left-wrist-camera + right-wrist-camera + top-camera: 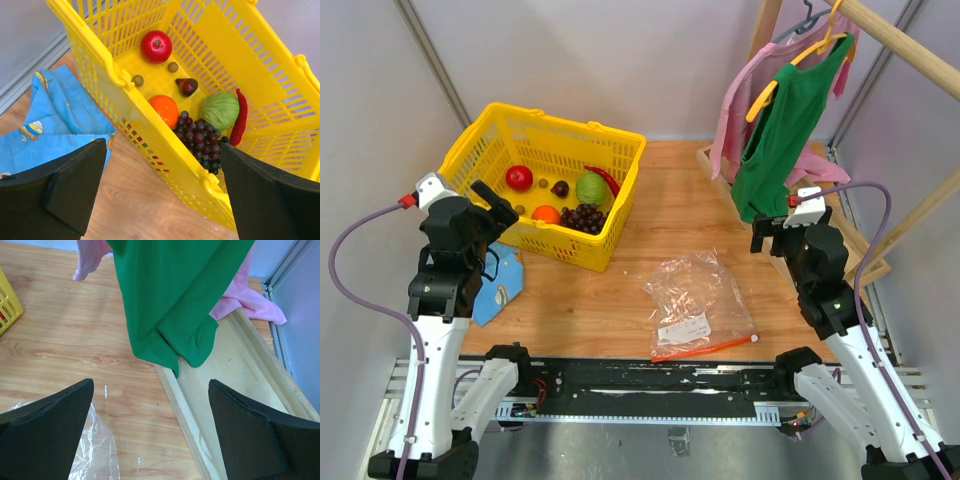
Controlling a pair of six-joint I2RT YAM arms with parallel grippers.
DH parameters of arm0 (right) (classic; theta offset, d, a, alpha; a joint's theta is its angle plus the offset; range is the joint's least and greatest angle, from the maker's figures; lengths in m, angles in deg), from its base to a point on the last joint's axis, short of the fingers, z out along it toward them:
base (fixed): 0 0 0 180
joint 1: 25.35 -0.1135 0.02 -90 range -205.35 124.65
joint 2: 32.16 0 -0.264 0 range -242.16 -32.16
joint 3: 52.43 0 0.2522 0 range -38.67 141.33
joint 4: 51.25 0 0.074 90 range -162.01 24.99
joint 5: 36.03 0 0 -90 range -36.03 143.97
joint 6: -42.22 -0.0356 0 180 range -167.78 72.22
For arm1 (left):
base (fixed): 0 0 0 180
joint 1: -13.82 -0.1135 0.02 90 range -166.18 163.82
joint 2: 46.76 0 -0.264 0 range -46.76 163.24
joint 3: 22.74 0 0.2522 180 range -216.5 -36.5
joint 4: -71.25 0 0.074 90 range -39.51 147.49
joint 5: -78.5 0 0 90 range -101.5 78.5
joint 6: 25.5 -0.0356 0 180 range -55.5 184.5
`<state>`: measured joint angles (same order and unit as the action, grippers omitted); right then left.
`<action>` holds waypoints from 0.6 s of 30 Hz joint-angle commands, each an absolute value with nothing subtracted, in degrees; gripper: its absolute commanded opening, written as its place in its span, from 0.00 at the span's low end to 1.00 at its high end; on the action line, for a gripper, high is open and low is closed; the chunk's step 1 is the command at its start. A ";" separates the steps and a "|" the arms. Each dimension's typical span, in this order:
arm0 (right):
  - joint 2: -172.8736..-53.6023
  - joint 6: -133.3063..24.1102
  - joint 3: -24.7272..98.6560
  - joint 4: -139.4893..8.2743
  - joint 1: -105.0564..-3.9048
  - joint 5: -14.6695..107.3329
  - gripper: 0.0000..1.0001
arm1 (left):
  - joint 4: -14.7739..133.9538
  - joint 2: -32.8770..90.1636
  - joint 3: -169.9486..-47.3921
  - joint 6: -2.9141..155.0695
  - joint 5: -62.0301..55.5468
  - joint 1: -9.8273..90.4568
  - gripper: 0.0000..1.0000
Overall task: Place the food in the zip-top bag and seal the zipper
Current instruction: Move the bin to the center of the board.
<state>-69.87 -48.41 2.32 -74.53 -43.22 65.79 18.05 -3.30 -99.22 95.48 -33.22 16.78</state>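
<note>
The clear zip-top bag [697, 300] lies flat on the table, its red-orange zipper [705, 350] along the near edge; a corner of the bag shows in the right wrist view [97, 450]. The food sits in the yellow basket [510, 125]: light-green ball [591, 188], purple grapes [584, 217], orange [546, 213], red fruit [519, 178]. They also show in the left wrist view: ball [220, 110], grapes [200, 137], orange [164, 110], red fruit [156, 46]. My left gripper [492, 205] is open and empty, raised beside the basket's near-left side. My right gripper [778, 235] is open and empty, raised right of the bag.
A red chili [240, 117] and small dark pieces lie in the basket too. A blue cloth [500, 285] lies in front of the basket's near-left corner. Green [780, 120] and pink garments hang on a wooden rack at the back right; its base rail [210, 405] runs along the table.
</note>
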 commanded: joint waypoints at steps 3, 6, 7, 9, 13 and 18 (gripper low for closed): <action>-69.10 -48.78 3.75 -74.49 -43.76 64.24 0.98 | 18.53 -3.41 -97.63 97.70 -34.10 16.63 0.99; -68.74 -47.93 3.03 -73.88 -43.96 61.40 0.98 | 19.53 -2.64 -96.88 98.66 -33.58 16.63 0.99; -68.80 -47.80 2.86 -73.62 -44.10 60.68 0.98 | 20.28 -2.30 -96.33 98.99 -33.15 16.63 0.99; -68.96 -47.56 2.54 -73.25 -44.57 59.36 0.98 | 22.06 -1.61 -95.35 99.85 -31.77 16.63 0.99; -69.22 -46.81 2.41 -73.06 -45.62 56.72 0.98 | 25.27 0.15 -92.56 102.13 -31.72 16.50 0.99; -70.77 -46.03 2.34 -73.61 -47.98 52.47 0.98 | 30.68 3.52 -89.49 103.35 -29.27 13.68 0.99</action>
<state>-69.78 -47.51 2.32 -74.29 -45.78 57.37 24.19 1.33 -91.37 101.27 -31.29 16.06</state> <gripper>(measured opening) 0.984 0.993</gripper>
